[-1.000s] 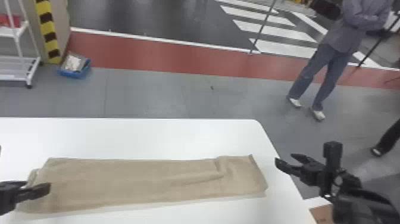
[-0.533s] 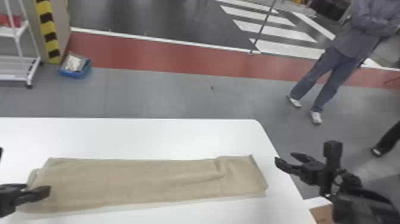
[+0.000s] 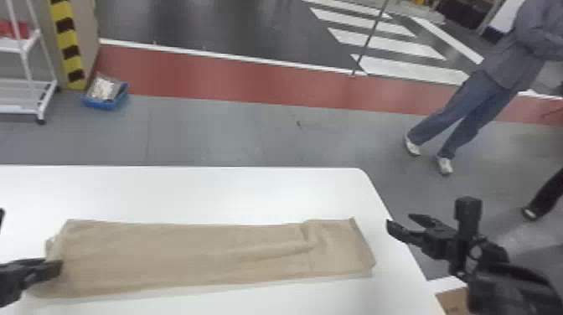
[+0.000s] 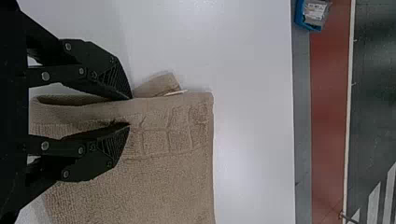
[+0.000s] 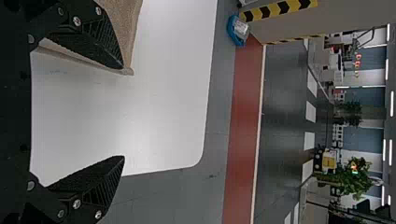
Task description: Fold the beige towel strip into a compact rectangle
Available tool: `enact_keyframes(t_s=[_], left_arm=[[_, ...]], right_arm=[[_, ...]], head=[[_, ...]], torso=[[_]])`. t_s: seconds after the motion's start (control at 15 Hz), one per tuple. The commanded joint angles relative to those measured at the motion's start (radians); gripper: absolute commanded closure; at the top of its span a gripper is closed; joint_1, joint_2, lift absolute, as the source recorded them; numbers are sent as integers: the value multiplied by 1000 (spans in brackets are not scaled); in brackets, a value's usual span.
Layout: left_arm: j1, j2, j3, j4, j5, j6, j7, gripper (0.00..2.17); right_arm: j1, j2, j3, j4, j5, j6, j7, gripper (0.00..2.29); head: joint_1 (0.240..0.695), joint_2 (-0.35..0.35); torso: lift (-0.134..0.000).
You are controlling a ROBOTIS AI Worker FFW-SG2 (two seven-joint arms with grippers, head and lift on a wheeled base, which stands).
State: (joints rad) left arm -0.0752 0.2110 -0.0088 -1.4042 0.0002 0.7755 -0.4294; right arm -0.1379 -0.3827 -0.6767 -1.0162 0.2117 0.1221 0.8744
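Left gripper [image 3: 58, 267]: part-open astride the towel strip's [image 3: 188, 257] left end, grip uncertain; right gripper [image 3: 399, 221]: wide open, empty, near the counter's [image 3: 234, 194] right edge.

Table [image 3: 201, 188]: was brightly lit, with a soft, diffuse sheen.
Towel [image 3: 188, 255]: was evenly lit; its hollow fold was darkly shaded in the left wrist view.
Grey floor [image 3: 234, 138]: was dimmer than the table, with faint pale reflections.
Dark floor [image 3: 209, 25]: showed blurry light streaks.
Lamps [image 5: 392, 102]: glowed as white strips overhead.
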Motion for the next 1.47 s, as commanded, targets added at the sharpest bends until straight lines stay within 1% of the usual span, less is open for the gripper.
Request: enact_keyframes(t_s=[0.0, 0.2, 0.33, 0.47, 0.6, 0.67, 0.73, 0.8, 0.87, 0.93, 1.0, 1.07, 1.13, 1.2, 1.27, 1.4], left_arm=[[6, -1, 4, -16, 4, 3, 0, 1420], [40, -1, 33, -84, 26, 55, -25, 1433], [49, 1, 61, -141, 75, 120, -58, 1436], [60, -1, 112, -183, 118, 172, -78, 1436], [60, -1, 154, -202, 170, 212, -104, 1433], [57, -1, 177, -210, 192, 230, -114, 1433], [51, -1, 197, -211, 225, 249, -121, 1433], [41, -1, 220, -211, 258, 273, -137, 1433], [29, -1, 259, -211, 300, 322, -157, 1433], [12, 1, 293, -211, 339, 371, -177, 1433], [-1, 4, 320, -210, 382, 396, -187, 1433], [-1, 5, 320, -211, 393, 423, -187, 1433], [-3, 8, 325, -213, 402, 433, -189, 1433], [-3, 10, 332, -223, 411, 436, -189, 1433], [-8, 8, 343, -228, 414, 451, -193, 1433], [-17, 10, 352, -228, 445, 482, -201, 1433]], right_arm=[[7, 4, -1, -13, -3, 3, 3, 218], [26, 30, -1, -62, -8, 25, 14, 218], [30, 45, 5, -79, -8, 28, 14, 218], [35, 62, 8, -96, -8, 34, 20, 218], [43, 87, 11, -114, -8, 43, 28, 218], [49, 93, 22, -114, -8, 46, 28, 218], [52, 111, 32, -114, -8, 46, 31, 245], [52, 120, 54, -116, -9, 46, 31, 289], [52, 136, 77, -116, -9, 37, 31, 380], [54, 145, 86, -116, -9, 40, 34, 593], [54, 166, 88, -124, -12, 34, 46, 707], [63, 186, 98, -151, -15, 49, 54, 977], [70, 202, 109, -197, -23, 77, 54, 1173], [83, 214, 120, -214, -29, 95, 54, 1359], [86, 220, 135, -219, -40, 110, 58, 1487], [101, 242, 190, -219, -54, 113, 68, 1598]], head=[[695, -350], [695, -347], [695, -345], [695, -341], [695, -333], [695, -327], [695, -313], [695, -306], [695, -294], [695, -283], [695, -256], [695, -240], [695, -226], [695, -212], [695, -201], [695, -168]], torso=[[0], [0], [0], [0], [0], [0], [0], [0], [0], [0], [0], [0], [0], [0], [0], [0]])
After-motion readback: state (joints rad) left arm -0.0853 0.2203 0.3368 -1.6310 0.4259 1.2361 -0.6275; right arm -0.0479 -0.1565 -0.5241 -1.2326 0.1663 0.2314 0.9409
